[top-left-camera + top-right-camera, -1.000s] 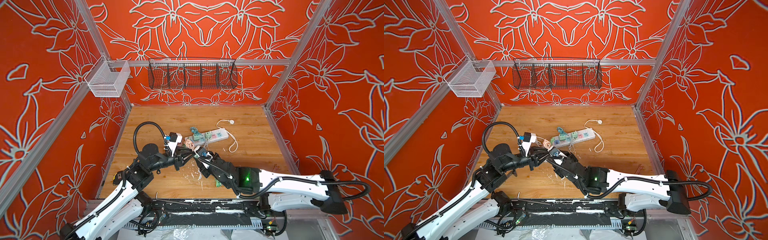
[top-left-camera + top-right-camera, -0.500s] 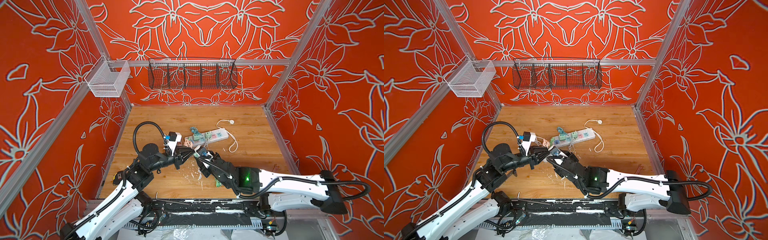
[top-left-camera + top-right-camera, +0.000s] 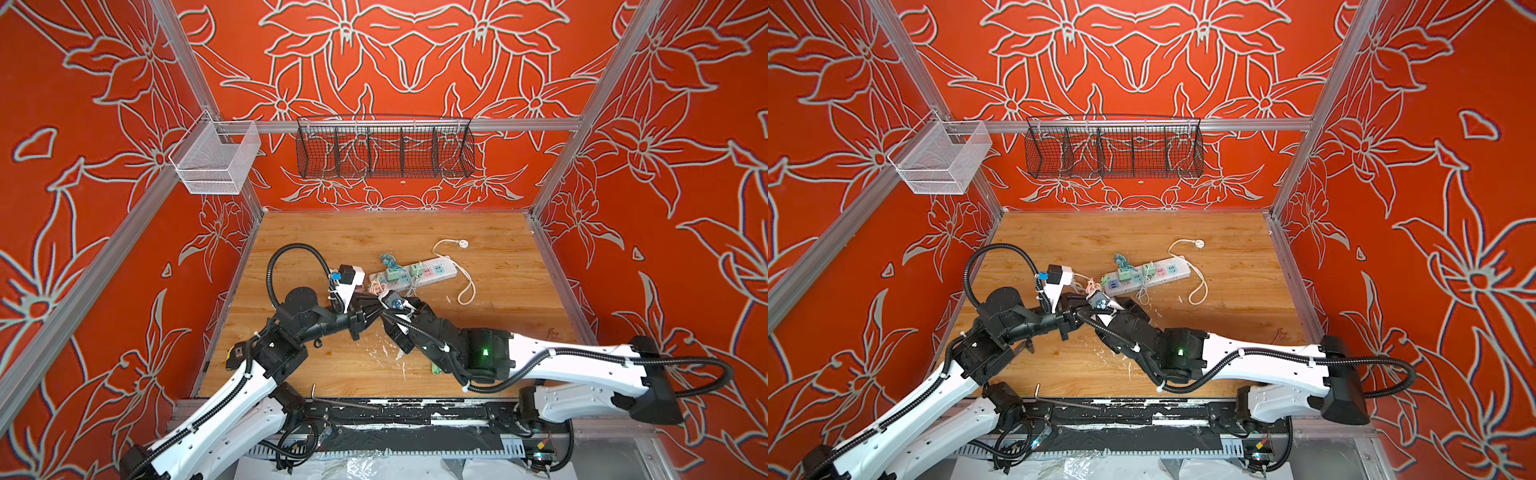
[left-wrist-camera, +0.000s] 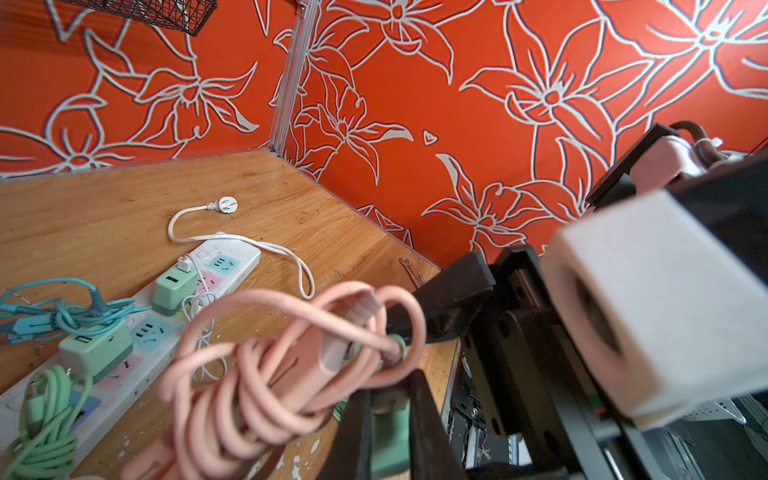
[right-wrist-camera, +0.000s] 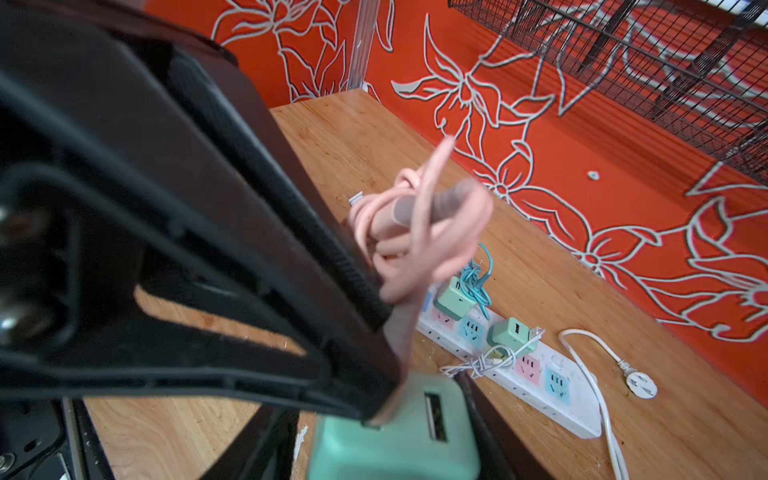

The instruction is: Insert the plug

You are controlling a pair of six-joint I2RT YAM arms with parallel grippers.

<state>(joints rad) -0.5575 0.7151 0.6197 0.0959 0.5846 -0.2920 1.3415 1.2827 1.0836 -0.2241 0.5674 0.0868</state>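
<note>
Left gripper (image 4: 388,374) is clamped on the pink cable (image 4: 299,365). We note its coil hanging clear of the table (image 3: 498,332), near the left end of the power strip (image 5: 577,419) in both top views. Green charger (image 5: 395,449) sits between the right gripper (image 5: 374,411) fingers; we cannot tell whether they grip it

I see my left arm (image 3: 232,395) bent at the elbow, reaching inward to the right; its left gripper (image 3: 371,302) is clamped tight; my right arm (image 3: 573,365) stretches low to the left; the right gripper (image 3: 384,305) meets the other tip to tip; its jaws are a little over half open.
</note>
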